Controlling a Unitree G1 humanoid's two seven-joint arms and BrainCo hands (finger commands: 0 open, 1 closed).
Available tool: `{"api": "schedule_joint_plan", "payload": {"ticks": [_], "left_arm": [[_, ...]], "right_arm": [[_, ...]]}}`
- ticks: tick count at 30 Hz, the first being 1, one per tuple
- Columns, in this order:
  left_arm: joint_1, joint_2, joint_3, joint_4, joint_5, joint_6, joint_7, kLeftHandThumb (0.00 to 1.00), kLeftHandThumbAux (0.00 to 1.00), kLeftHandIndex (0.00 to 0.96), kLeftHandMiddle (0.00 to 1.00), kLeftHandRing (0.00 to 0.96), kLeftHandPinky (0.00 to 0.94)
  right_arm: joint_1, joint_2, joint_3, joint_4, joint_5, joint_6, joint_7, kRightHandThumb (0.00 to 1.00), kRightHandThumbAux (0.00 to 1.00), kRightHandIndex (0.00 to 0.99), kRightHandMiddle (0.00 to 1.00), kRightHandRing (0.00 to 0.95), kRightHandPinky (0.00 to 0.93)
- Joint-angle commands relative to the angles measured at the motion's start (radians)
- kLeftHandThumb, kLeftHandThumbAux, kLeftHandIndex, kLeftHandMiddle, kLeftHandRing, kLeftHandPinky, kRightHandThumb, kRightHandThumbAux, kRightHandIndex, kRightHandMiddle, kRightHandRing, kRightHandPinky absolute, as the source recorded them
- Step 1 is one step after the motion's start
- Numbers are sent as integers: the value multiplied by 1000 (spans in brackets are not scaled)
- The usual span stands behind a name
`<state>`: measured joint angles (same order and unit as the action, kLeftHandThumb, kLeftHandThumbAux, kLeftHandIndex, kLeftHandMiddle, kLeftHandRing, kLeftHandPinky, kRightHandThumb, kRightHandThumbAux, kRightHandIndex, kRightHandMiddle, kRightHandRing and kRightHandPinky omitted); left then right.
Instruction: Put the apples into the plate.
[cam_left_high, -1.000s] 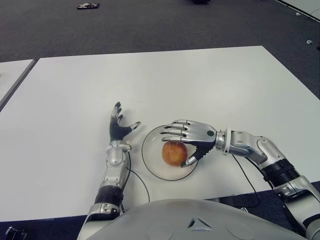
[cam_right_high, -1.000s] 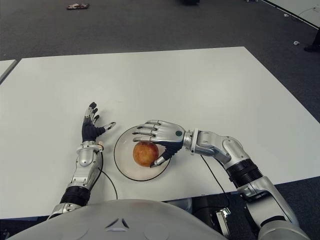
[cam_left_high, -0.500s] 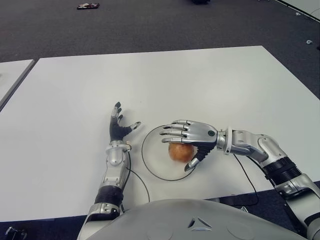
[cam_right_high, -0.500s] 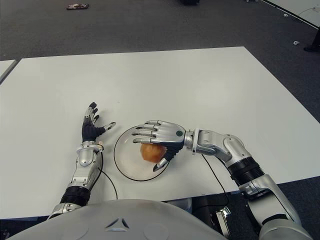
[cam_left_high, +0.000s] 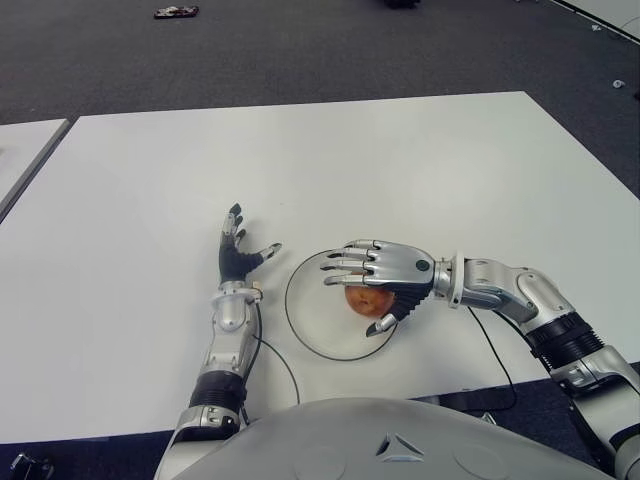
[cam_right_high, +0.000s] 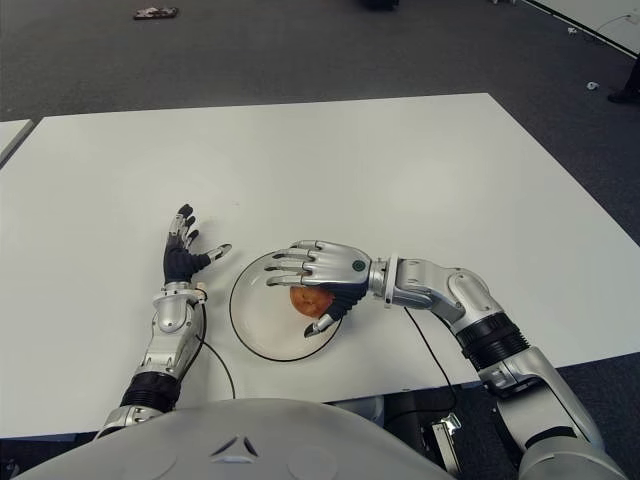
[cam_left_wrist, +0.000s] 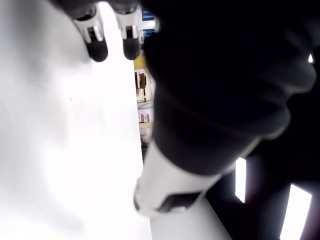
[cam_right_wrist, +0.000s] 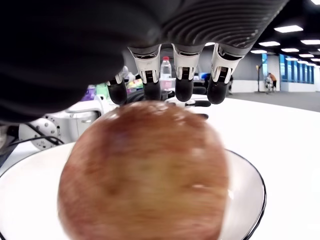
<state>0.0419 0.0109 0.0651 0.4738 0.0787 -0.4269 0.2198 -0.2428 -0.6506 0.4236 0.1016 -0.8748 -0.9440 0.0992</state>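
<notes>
A wide white rectangular table (cam_left_high: 400, 160) stands on dark grey carpet (cam_left_high: 300, 50); a small dark flat object (cam_left_high: 176, 12) lies far left.

Dark left robot hand (cam_left_wrist: 220, 80) close up, fingertips (cam_left_wrist: 97, 47) over white table (cam_left_wrist: 60, 150)

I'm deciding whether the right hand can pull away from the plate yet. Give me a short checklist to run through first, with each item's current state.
1. Apple inside the plate rim: ok, it shows within the rim.
2. Apple resting on the plate floor: ok, the right wrist view shows it on the plate.
3. Right hand released: ok; its fingers are open over the apple in the right wrist view.
4. Left hand out of the way: ok, open, to the left of the plate.
5. Other apples on the table: none visible.
</notes>
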Motion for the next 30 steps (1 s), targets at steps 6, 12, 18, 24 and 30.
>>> {"api": "schedule_joint_plan", "payload": {"ticks": [6, 12, 18, 24, 30], "left_arm": [[-22, 9, 5, 22, -4, 11, -15, 0, 495, 0, 16, 10, 16], [-28, 14, 7, 32, -2, -1, -14, 0, 498, 0, 19, 12, 23], [-34, 22, 10, 37, -7, -2, -17, 0, 484, 0, 22, 15, 25], [-39, 28, 12, 38, -10, -3, -21, 0, 480, 0, 25, 18, 38], [-34, 32, 9, 33, -10, -8, -25, 0, 487, 0, 23, 18, 40]], "right_arm": [[-135, 37, -72, 92, 129, 33, -21, 104, 234, 0, 0, 0, 0], [-208, 96, -121, 159, 230, 99, -27, 129, 223, 0, 0, 0, 0], [-291, 153, -172, 252, 290, 176, -70, 147, 221, 0, 0, 0, 0], [-351, 197, -224, 330, 382, 215, -93, 118, 237, 0, 0, 0, 0], [-407, 288, -264, 465, 521, 269, -75, 99, 241, 0, 0, 0, 0]]}}
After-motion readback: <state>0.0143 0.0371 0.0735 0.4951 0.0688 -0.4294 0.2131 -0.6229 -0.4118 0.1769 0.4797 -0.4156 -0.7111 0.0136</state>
